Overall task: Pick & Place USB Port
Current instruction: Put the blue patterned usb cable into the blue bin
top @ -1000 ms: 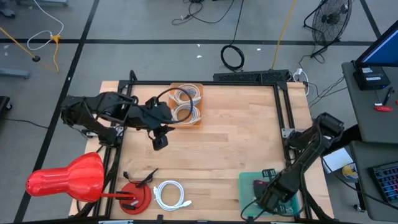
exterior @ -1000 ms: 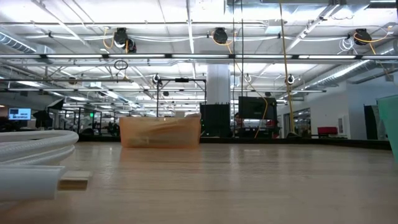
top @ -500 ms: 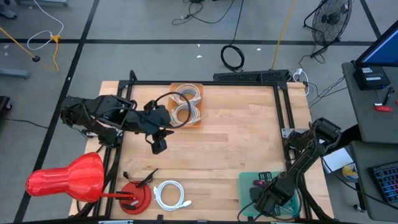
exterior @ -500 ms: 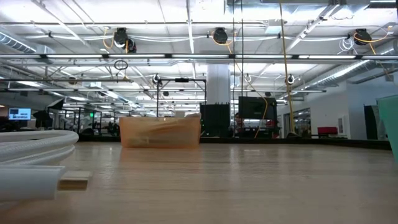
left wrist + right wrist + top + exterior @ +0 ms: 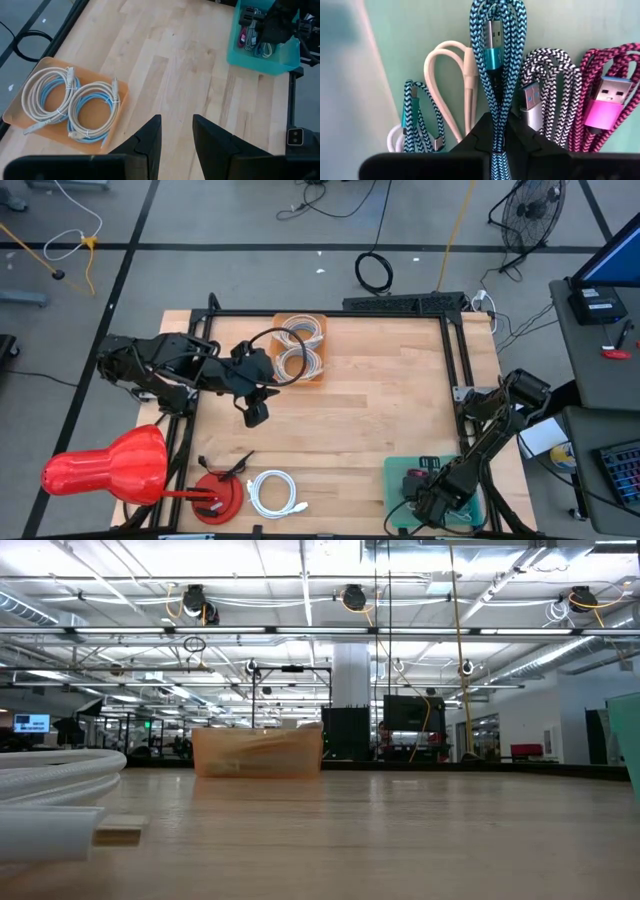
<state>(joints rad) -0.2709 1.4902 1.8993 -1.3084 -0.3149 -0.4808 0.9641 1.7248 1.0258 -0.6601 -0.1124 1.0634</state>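
A teal braided USB cable (image 5: pixel 496 50), folded into a long bundle with a metal plug, sits in my right gripper (image 5: pixel 496 145), which is shut on it. That gripper (image 5: pixel 425 502) points steeply down into the teal bin (image 5: pixel 395 472) at the table's near right. White (image 5: pixel 450 85), black-and-white (image 5: pixel 547 90) and pink (image 5: pixel 605 95) USB cables lie on the bin floor. My left gripper (image 5: pixel 176 137) hangs open and empty above the table's far left (image 5: pixel 257 415), near the orange tray (image 5: pixel 300 345). My right gripper pinches the teal braided bundle's strands (image 5: pixel 496 132) between its two fingers, at one end of the bundle. The fingers come from above, slanting steeply down, and lie along it. The looped end and plug reach out past the fingertips over the other cables; whether it rests on them I cannot tell.
The orange tray (image 5: pixel 65 100) holds two coiled grey-and-blue network cables. A coiled white cable (image 5: pixel 272 492) lies at the near left, beside a red round stand (image 5: pixel 215 498) and a red bulb-shaped object (image 5: pixel 105 465). A black frame (image 5: pixel 455 360) borders the table.
My right gripper has sunk lower over the teal bin, shifting slightly toward the table's near edge and rolling a little, still shut on the teal cable.
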